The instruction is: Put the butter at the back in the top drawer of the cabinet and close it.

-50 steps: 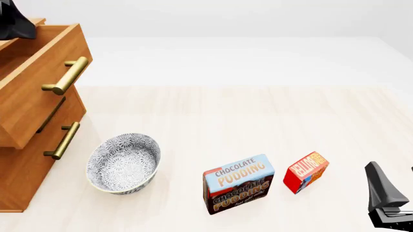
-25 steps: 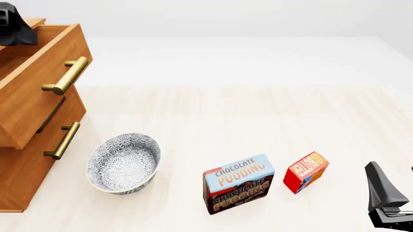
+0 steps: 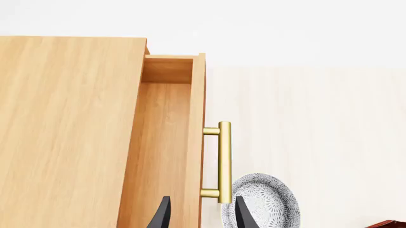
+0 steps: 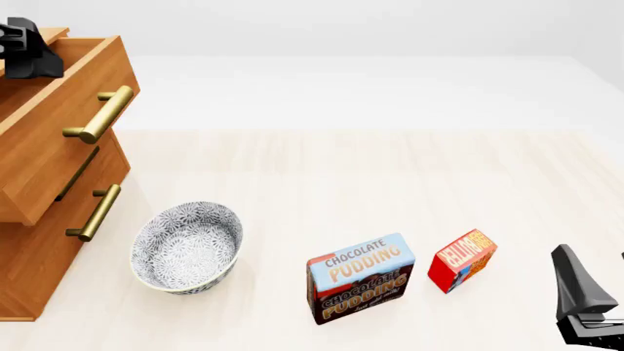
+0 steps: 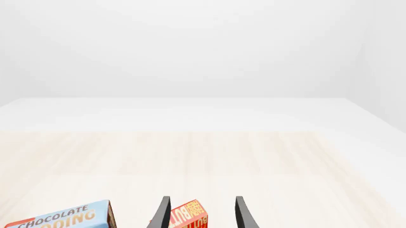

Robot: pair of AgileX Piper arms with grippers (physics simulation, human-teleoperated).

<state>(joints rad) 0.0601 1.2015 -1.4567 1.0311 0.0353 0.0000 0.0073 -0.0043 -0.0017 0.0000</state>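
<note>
Front view: the butter [image 4: 462, 260] stands near the table's [image 4: 390, 168] near right edge, beside the pudding box [image 4: 360, 278]; the cabinet [image 4: 39, 241] and left gripper [image 4: 25, 51] are cut off at left. Left wrist view: parted fingertips [image 3: 160, 216], holding nothing, hang over the pulled-out top drawer [image 3: 171, 142], its floor partly hidden. Right wrist view: the right gripper [image 5: 199, 213], fingers apart and empty, frames the butter's cropped top.

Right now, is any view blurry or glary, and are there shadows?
Front view: sharp, flat even light, faint soft shadows under the bowl and pudding box. Left wrist view: crisp, drawer inside slightly darker. Right wrist view: sharp, no glare, butter cut off by the frame edge.
</note>
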